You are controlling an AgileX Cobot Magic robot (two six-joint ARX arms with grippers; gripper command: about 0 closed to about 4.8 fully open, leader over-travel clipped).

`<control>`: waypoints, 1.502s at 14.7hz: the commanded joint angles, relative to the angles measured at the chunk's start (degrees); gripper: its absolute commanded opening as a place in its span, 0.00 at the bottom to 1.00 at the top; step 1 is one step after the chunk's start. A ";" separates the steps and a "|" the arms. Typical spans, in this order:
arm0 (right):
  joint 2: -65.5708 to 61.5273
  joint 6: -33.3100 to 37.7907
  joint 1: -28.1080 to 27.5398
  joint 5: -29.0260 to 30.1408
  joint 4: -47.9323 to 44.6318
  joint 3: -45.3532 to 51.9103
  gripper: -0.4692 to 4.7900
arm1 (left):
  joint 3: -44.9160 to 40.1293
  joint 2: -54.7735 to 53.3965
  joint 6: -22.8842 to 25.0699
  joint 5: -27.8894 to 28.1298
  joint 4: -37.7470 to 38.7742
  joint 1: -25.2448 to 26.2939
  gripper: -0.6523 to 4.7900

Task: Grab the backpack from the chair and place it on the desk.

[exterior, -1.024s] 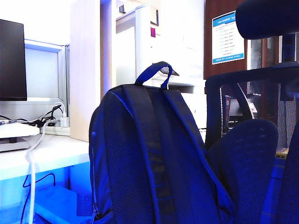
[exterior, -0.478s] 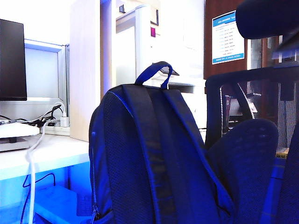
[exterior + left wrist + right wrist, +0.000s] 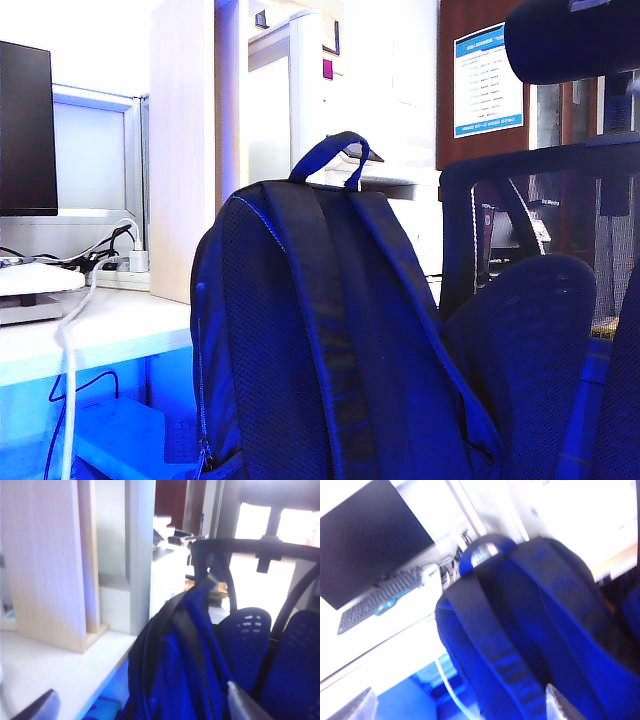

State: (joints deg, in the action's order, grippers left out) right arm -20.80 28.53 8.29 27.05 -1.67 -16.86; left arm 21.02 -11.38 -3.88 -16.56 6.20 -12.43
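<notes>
The dark navy backpack point(image 3: 320, 340) stands upright with its mesh back panel and two padded straps facing the exterior view, the blue top loop point(image 3: 335, 150) sticking up. Its base is out of view. The chair point(image 3: 525, 330) is right beside it, headrest point(image 3: 570, 40) above. The white desk point(image 3: 110, 325) lies to the left. Neither gripper shows in the exterior view. My left gripper point(image 3: 142, 707) is open, short of the backpack point(image 3: 175, 670) and level with its upper part. My right gripper point(image 3: 457, 707) is open, facing the straps of the backpack point(image 3: 520, 630), apart from it.
A pale wood divider panel point(image 3: 185, 150) rises from the desk just left of the backpack. A black monitor point(image 3: 25, 125), a power strip with cables point(image 3: 110, 265) and a keyboard point(image 3: 380, 597) sit on the desk. A white cable point(image 3: 65, 380) hangs over its front edge.
The backpack and chair have not moved. A dark shape came into view at the upper right edge of the exterior view behind the headrest, and has shifted upward.
</notes>
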 commanded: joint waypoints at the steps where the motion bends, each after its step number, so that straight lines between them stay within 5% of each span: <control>1: -3.19 4.48 0.09 2.91 -5.35 -0.72 0.92 | 11.23 -17.77 5.38 -9.07 -0.74 0.04 1.00; 4: -6.69 5.84 0.09 2.91 -10.69 -0.72 0.93 | 19.82 -38.84 14.64 -12.94 -1.99 -0.42 1.00; 9: -9.86 5.70 0.07 3.17 -10.73 -0.72 0.93 | 22.97 -61.59 15.72 -13.05 -16.39 -4.00 1.00; 14: -15.06 6.19 1.18 14.03 -11.89 -0.74 0.93 | 36.33 -75.80 19.19 -12.59 -15.80 -4.00 1.00; 22: -15.28 7.52 2.16 13.84 -11.87 -0.74 0.93 | 44.48 -89.96 20.00 -15.41 -10.05 -4.66 1.00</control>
State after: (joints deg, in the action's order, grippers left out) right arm -36.10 35.83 10.41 40.75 -12.56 -17.32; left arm 65.39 -100.22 15.84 -31.20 -5.23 -16.73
